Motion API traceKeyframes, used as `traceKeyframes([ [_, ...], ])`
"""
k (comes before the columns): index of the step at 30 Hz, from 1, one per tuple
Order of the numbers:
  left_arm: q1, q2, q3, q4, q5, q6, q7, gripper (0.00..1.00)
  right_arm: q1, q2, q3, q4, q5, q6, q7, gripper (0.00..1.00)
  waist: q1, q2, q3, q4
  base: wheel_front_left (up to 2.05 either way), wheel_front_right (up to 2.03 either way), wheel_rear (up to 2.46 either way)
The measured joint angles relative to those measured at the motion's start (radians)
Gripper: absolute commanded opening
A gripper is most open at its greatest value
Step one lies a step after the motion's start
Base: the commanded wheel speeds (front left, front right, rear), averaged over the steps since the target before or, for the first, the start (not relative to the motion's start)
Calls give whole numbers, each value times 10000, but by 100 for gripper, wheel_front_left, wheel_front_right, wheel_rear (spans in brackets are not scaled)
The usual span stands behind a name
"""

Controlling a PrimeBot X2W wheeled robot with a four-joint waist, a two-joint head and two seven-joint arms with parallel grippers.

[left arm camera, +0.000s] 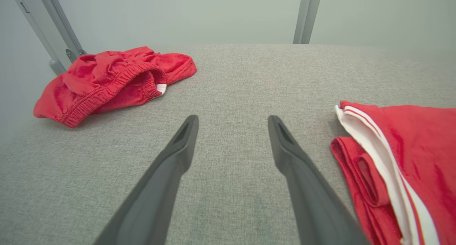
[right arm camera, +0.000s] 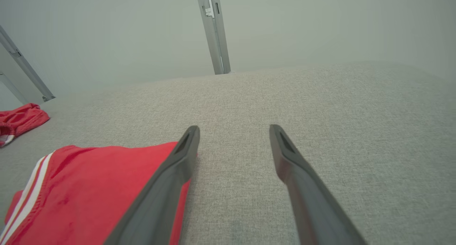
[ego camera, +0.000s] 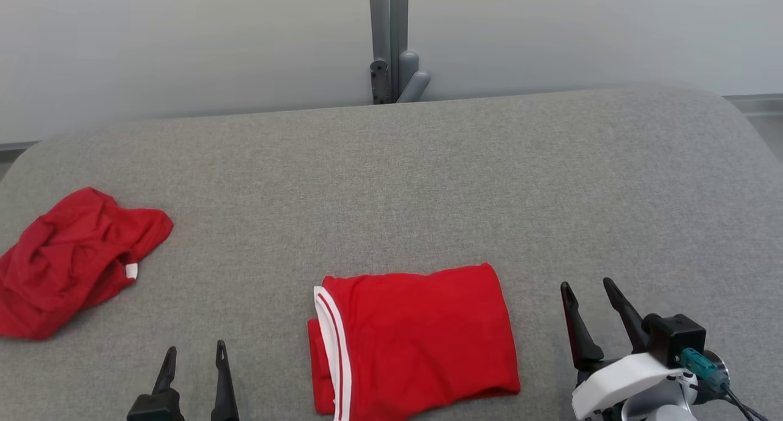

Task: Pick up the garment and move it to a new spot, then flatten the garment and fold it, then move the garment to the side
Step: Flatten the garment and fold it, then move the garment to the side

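A folded red garment (ego camera: 416, 338) with white stripes along its left edge lies flat near the front middle of the grey table (ego camera: 428, 182). My left gripper (ego camera: 194, 350) stands open to its left, with nothing between its fingers. To the garment's right my right gripper (ego camera: 587, 289) is open too and holds nothing. The left wrist view has the folded garment (left arm camera: 409, 166) to the right of the open left gripper (left arm camera: 232, 121). In the right wrist view the folded garment (right arm camera: 89, 191) lies at the lower left, just beside the left finger of the open right gripper (right arm camera: 233, 130).
A second red garment (ego camera: 73, 256), crumpled with an elastic waistband, lies at the table's left edge, also seen as a crumpled heap (left arm camera: 110, 79) (right arm camera: 17, 120). A grey post (ego camera: 391, 41) stands behind the table against a pale wall. Bare grey cloth spreads over the far and right parts.
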Motion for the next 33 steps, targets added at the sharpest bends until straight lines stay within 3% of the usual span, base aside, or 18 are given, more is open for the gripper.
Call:
traceKeyframes([
  [18,200,0,0,-366,56,-385,0,100,342,105,-115,27,38,0,0,100,0,0,-281,-345,0,0,0],
  [28,161,0,-502,-38,-326,-669,0,100,-349,123,1739,1988,1618,0,-2,100,0,0,-45,236,0,0,0],
  [33,-117,0,-711,-73,-334,-748,0,100,-1303,104,1896,2995,1609,0,-2,100,0,0,152,695,0,0,0],
])
